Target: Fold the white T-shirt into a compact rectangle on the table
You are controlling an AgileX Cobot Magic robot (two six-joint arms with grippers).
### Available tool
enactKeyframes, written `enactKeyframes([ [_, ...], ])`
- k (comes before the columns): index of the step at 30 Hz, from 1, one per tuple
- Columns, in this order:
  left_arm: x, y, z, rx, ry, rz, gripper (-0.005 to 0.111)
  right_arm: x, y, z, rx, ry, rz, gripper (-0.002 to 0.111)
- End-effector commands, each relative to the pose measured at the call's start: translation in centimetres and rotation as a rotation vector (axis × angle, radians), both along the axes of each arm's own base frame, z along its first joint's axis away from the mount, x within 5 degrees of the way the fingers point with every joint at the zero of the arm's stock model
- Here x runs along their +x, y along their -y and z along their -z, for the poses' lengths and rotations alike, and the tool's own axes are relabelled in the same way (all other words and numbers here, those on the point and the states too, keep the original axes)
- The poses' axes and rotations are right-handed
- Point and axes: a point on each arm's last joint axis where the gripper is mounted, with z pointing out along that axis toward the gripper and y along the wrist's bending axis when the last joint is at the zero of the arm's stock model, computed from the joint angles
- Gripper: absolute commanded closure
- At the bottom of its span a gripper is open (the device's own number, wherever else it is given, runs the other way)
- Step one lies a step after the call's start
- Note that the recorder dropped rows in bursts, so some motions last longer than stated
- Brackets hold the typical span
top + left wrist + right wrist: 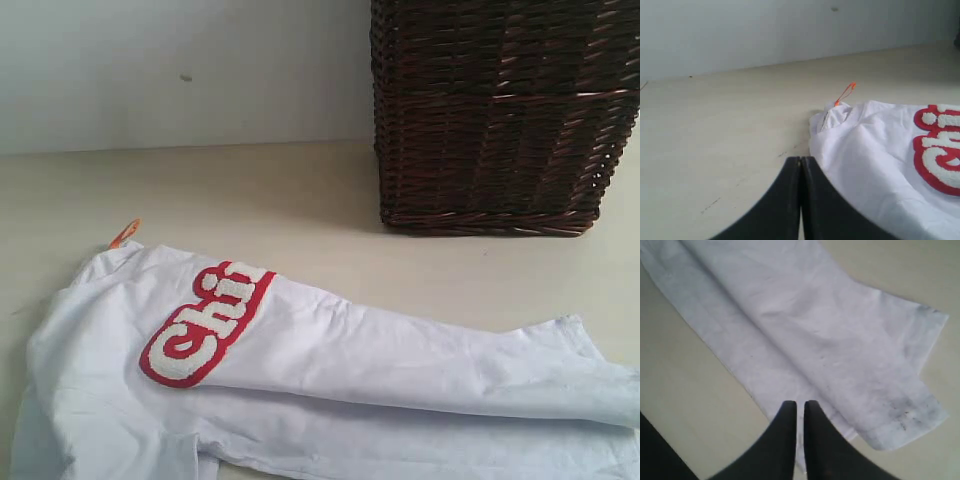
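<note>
Soft white T-shirt point(330, 370) lies folded lengthwise in a long wrinkled strip on the matte cream table point(250, 200), fuzzy red-outlined lettering up. Orange tag point(124, 233) at its left end. Dark woven wicker basket point(490, 110) behind. Left fingers point(785, 200) pressed together, empty. Right fingers point(782, 440) a narrow slit apart over the hem, holding nothing.

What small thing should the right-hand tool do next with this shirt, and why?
Probably open wider and drop onto the cloth below it. The white T-shirt lies as a long strip, not yet a compact rectangle, and the right tool hangs barely parted over its hemmed end, seemingly holding nothing. Gripping there would let it fold that end toward the lettering.
</note>
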Motion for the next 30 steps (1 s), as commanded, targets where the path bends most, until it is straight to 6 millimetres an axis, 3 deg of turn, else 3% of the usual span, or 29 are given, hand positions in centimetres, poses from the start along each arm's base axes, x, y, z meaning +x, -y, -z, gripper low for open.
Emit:
enactKeyframes([
  [1, 0.0, 0.0, -0.1, -0.003, 0.020, 0.000, 0.104, 3.6, 1.8, -0.6, 0.025, -0.063, -0.027, 0.075],
  [3, 0.0, 0.0, -0.1, -0.003, 0.020, 0.000, 0.104, 4.8, 2.3, -0.2, 0.021, -0.042, -0.080, 0.061],
  [5, 0.0, 0.0, -0.1, -0.003, 0.020, 0.000, 0.104, 5.9, 2.8, 0.9, 0.025, -0.025, -0.168, 0.056],
  [11, 0.0, 0.0, -0.1, -0.003, 0.020, 0.000, 0.104, 8.3, 4.0, 6.2, 0.090, -0.147, -0.208, 0.056],
  [17, 0.0, 0.0, -0.1, -0.003, 0.020, 0.000, 0.104, 9.6, 5.2, 9.5, 0.042, -0.196, -0.218, 0.056],
  [21, 0.0, 0.0, -0.1, -0.003, 0.020, 0.000, 0.104, 10.3, 6.0, 10.3, -0.050, -0.156, -0.202, 0.056],
  [27, 0.0, 0.0, -0.1, -0.003, 0.020, 0.000, 0.104, 9.9, 6.4, 11.2, -0.091, -0.196, -0.267, 0.056],
  [30, 0.0, 0.0, -0.1, -0.003, 0.020, 0.000, 0.104, 9.4, 6.5, 11.7, -0.097, -0.236, -0.309, 0.063],
])
